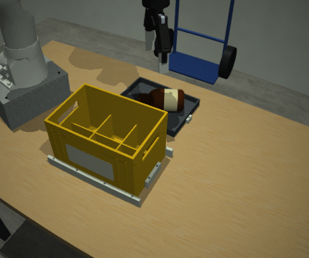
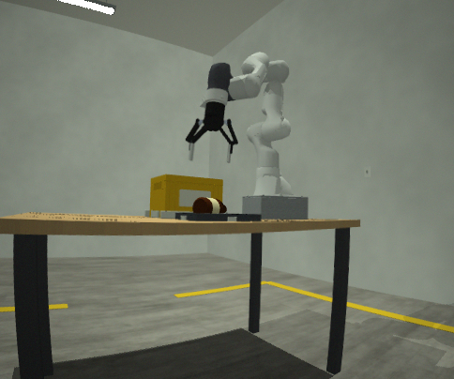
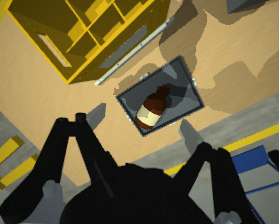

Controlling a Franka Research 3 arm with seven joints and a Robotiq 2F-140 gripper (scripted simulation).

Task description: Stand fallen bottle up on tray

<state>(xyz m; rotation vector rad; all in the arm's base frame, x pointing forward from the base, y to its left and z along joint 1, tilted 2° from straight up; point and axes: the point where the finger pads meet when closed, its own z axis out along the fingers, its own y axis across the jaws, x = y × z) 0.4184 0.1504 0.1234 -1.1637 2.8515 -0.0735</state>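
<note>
The brown bottle (image 1: 171, 99) (image 2: 203, 205) (image 3: 155, 104) with a cream label lies on its side on the dark tray (image 1: 175, 124) (image 2: 247, 218) (image 3: 190, 102). Its neck points toward the robot's base side; in the wrist view it points to the upper right. The yellow crate (image 1: 126, 174) (image 2: 158, 194) (image 3: 87, 72) stands upright beside the tray and hides part of it in the top view. My gripper (image 1: 156, 60) (image 2: 210, 160) (image 3: 143, 117) is wide open and empty, pointing down, well above the bottle and tray.
Light grey strips (image 1: 91, 179) (image 1: 152, 175) lie along the crate's foot. The grey robot base block (image 1: 37, 102) (image 2: 275, 207) stands on the table beyond the crate and tray. A blue hand truck (image 1: 191, 67) (image 3: 250, 159) stands on the floor past the table edge.
</note>
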